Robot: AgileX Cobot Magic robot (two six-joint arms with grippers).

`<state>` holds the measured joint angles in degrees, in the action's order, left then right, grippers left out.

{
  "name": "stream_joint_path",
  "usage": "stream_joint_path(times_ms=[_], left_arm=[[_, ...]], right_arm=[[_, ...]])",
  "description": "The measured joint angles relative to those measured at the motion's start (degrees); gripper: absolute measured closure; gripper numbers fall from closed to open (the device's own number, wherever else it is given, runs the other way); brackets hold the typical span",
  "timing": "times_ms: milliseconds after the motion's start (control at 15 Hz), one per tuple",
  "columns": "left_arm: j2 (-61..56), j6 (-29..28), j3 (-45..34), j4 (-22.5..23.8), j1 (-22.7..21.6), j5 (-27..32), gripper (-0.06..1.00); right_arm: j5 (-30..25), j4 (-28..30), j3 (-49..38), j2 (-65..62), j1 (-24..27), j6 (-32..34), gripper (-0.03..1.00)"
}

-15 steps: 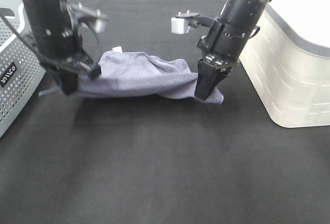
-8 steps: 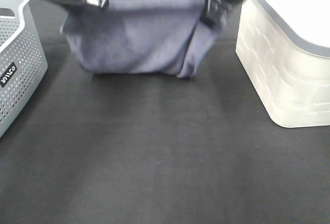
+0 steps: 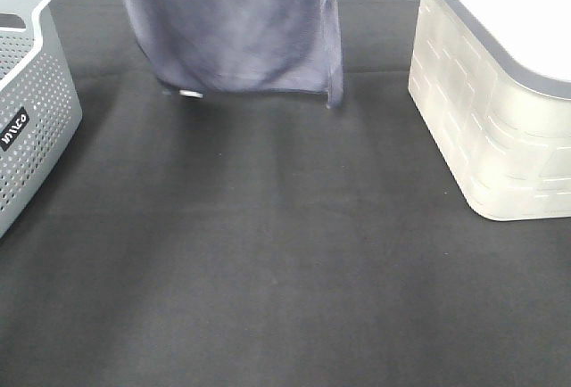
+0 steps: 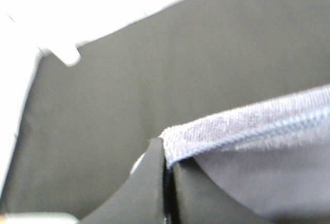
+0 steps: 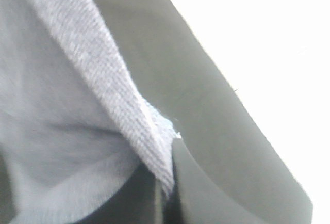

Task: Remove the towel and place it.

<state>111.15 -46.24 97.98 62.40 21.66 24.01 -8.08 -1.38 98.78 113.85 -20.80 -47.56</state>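
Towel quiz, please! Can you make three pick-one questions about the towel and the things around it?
1. In the high view, the basket stands: A) on the left B) on the right C) in the middle
2. The towel is: A) red B) greyish-purple C) green
3. The left gripper is: A) wide open B) shut on the towel C) shut on nothing
Answers: 1 A, the basket sits at the left edge. 2 B, the hanging cloth looks greyish-purple. 3 B, the left wrist view shows its jaws pinching the towel's stitched edge.

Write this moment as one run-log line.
towel: hanging spread | left gripper: shut on towel | right gripper: shut on towel
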Motion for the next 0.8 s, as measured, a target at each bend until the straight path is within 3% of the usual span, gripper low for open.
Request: stream_joint_path(times_ms=[200, 467, 800], left_arm=[[2.29, -4.35, 3.61, 6.13, -0.34, -2.41, 0.94], [6.47, -4.35, 7.05, 6.59, -0.34, -3.44, 0.94], [12.61, -3.78, 15.13, 7.05, -0.34, -3.72, 0.94]], right_arm=[[5.61, 0.4, 0.29, 2.18, 1.26, 0.0, 0.96], [8.65, 0.17, 1.66, 4.87, 3.04, 0.0, 0.96], [9.57, -4.64, 8.88, 9.91, 4.76, 2.06, 0.96]])
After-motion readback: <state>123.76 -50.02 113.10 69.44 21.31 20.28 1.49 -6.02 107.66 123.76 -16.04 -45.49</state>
